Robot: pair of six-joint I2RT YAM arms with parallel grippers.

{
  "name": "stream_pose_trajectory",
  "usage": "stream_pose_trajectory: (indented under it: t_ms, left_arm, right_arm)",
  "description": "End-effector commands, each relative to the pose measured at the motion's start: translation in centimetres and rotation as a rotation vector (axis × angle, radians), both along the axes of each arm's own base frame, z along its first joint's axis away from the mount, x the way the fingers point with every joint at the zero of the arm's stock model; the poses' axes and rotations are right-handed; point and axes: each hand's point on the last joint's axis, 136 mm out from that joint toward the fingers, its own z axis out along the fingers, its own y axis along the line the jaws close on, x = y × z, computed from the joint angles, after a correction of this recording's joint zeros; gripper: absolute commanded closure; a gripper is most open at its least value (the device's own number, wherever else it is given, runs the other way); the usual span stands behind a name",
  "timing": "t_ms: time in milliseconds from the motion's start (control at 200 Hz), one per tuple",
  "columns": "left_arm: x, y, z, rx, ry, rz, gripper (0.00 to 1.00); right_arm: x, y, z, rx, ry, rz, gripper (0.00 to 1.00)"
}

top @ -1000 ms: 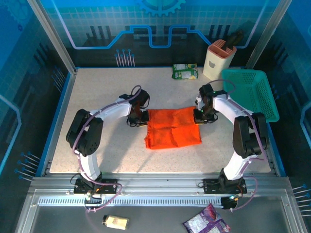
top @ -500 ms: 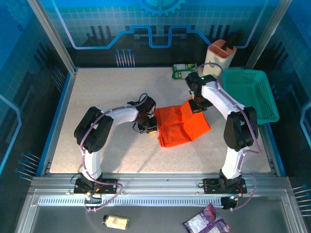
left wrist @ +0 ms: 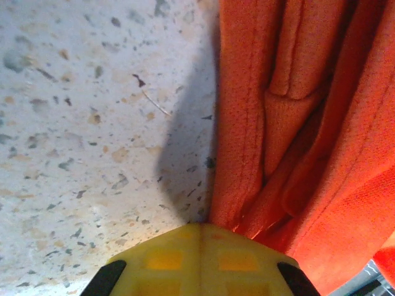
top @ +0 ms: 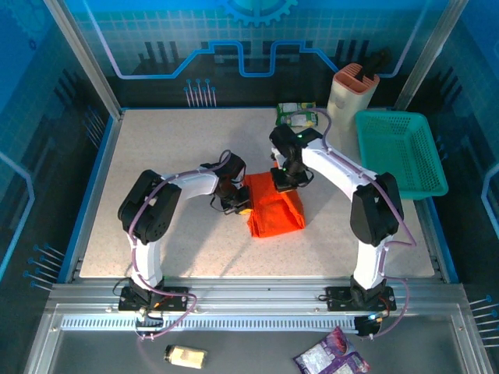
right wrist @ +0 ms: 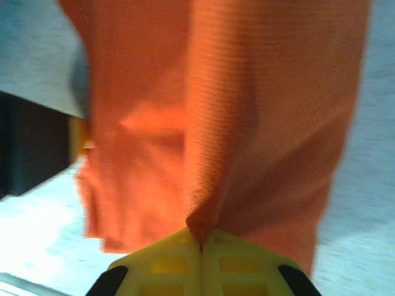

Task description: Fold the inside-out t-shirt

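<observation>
Centre frame: the orange inside-out t-shirt (top: 277,213) lies on the speckled desk (top: 164,148), narrower than a second ago. The right hand (top: 285,184), pinching its edge, has carried it leftward toward the left hand (top: 238,201), clamped on the opposite edge; the fold looks nearly closed.

Orange t-shirt (top: 277,212), folded narrow, wrinkled, mid-table
</observation>
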Motion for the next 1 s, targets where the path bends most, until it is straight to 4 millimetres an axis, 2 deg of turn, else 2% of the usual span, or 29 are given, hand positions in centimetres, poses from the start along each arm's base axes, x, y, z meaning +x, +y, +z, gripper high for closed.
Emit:
stream_pose_trajectory:
  t_ms: [0,75,195,310,495,685,851,991]
  left_arm:
    - [-0.6,-1.3,-2.4,-0.052,0.010,-0.006,1.00]
    - [-0.7,-1.0,-2.6,-0.069,0.019,0.016,1.00]
    - [-1.2,-0.4,-3.0,-0.074,0.031,0.035,1.00]
    - [-1.4,0.0,-3.1,-0.071,0.033,0.042,1.00]
    - [-1.9,0.4,-3.5,-0.057,0.038,0.045,1.00]
    - [-2.6,1.4,-3.5,-0.021,0.034,0.051,1.00]
    - [-2.9,1.4,-3.8,-0.021,0.045,0.052,1.00]
    - [-2.8,1.5,-3.6,-0.018,0.042,0.056,1.00]
  right_arm:
    - [-0.9,6.0,0.5,0.264,0.050,-0.018,0.93]
    - [-1.3,8.3,-0.4,0.351,0.074,-0.035,0.93]
    - [-1.7,10.1,-2.4,0.422,0.119,-0.070,0.94]
    - [-2.1,10.4,-4.7,0.442,0.148,-0.108,0.94]
    - [-1.5,10.3,-6.2,0.466,0.146,-0.149,0.95]
    - [0.3,9.9,-5.8,0.544,0.113,-0.233,0.95]
    - [1.3,10.6,-5.1,0.596,0.112,-0.253,0.96]
    - [2.1,10.3,-4.7,0.615,0.095,-0.279,0.96]
